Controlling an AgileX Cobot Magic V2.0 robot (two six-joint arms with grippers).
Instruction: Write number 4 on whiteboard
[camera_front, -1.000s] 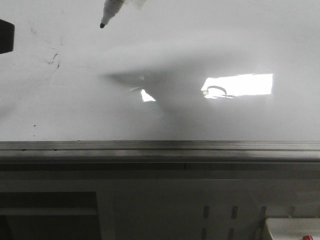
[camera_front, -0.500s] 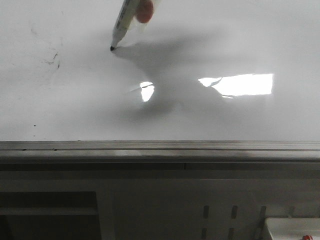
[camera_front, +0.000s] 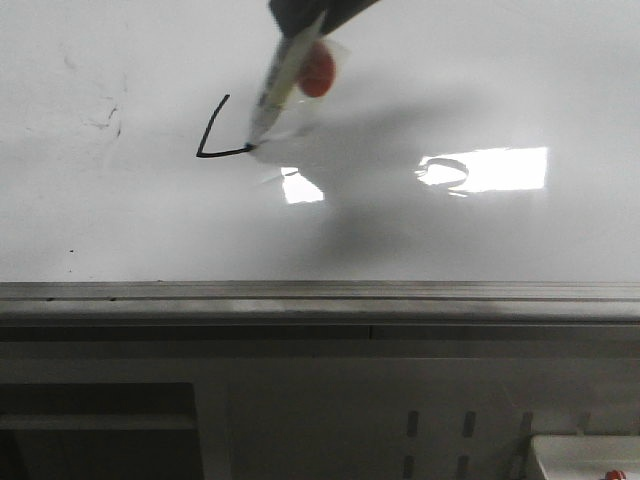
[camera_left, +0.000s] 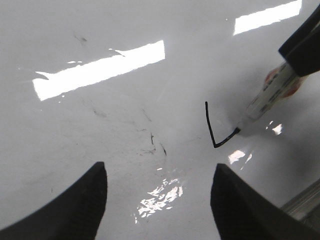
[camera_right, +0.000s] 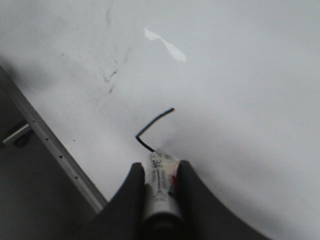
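The whiteboard (camera_front: 480, 80) is glossy white with a bright glare (camera_front: 490, 168). On it are two thin black strokes of the number 4 (camera_front: 210, 135): a slanted line and a short bar joined at a corner. My right gripper (camera_front: 308, 14) is shut on a white marker (camera_front: 280, 85), whose tip touches the end of the bar. The strokes (camera_right: 152, 122) and the marker (camera_right: 161, 185) show in the right wrist view between the gripper's (camera_right: 161, 167) fingers. My left gripper (camera_left: 159, 167) is open and empty above the board, beside the strokes (camera_left: 210, 127) and marker (camera_left: 265, 100).
Faint old smudges (camera_front: 105, 115) mark the board to the left of the strokes. The grey metal frame edge (camera_front: 320, 292) runs along the board's near side, with a grey panel below it. A white box (camera_front: 585, 458) sits at the bottom right.
The marker came down onto the board, drew a slanted stroke down to the left, then a short bar to the right. The right gripper's dark fingers now show at the top of the view.
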